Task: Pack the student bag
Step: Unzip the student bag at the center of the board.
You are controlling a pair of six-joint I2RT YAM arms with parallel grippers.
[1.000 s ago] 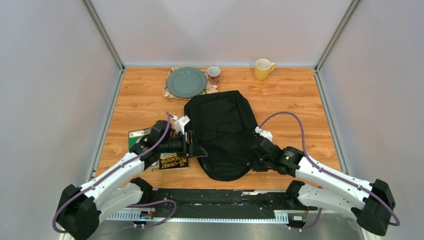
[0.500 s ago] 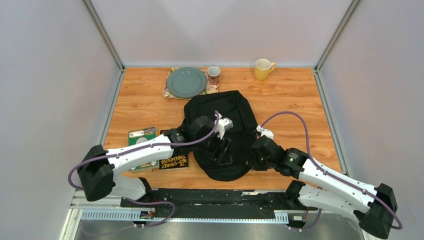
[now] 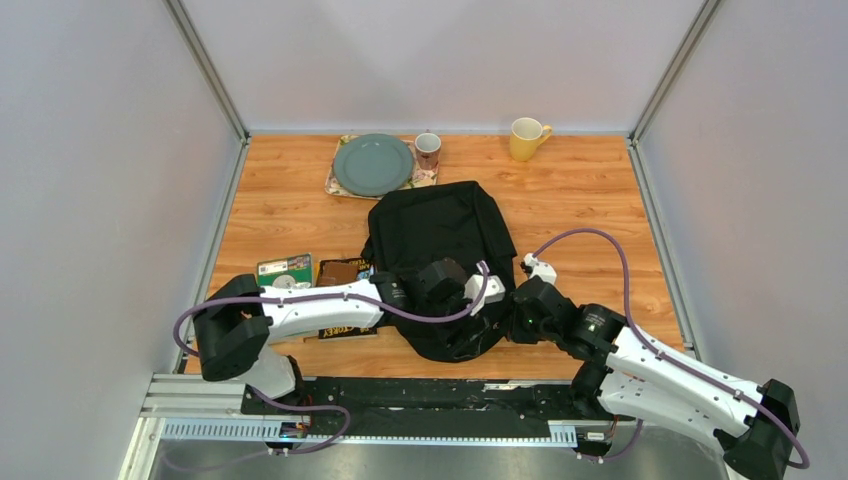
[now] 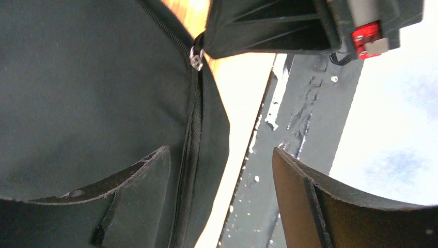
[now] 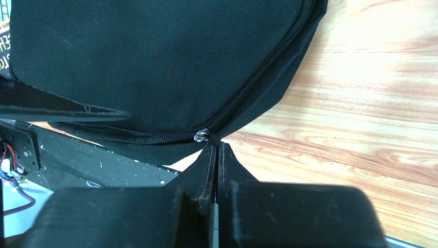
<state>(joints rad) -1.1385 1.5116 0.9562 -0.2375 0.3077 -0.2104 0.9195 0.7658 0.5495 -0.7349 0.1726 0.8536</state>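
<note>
The big black soft fabric student bag [image 3: 440, 225] lies mid-table [image 3: 600, 200]. The right fingers [image 5: 206, 165] pinch its small silver zip pull [image 5: 201, 136]. The left fingers [image 4: 139, 186] are wide open beside the zip. The step looks like opening the bag: next, the left fingers should hold the cloth while the right pulls.

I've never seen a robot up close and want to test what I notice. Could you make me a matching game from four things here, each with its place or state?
Column A
1. yellow mug
2. green plate
3. left gripper
4. right gripper

Column B
a. shut on the zipper pull
b. on a patterned mat at the far edge of the table
c. open, at the near edge of the student bag
d. by itself near the far right corner

Pairs: 1-d, 2-b, 3-c, 4-a
</note>
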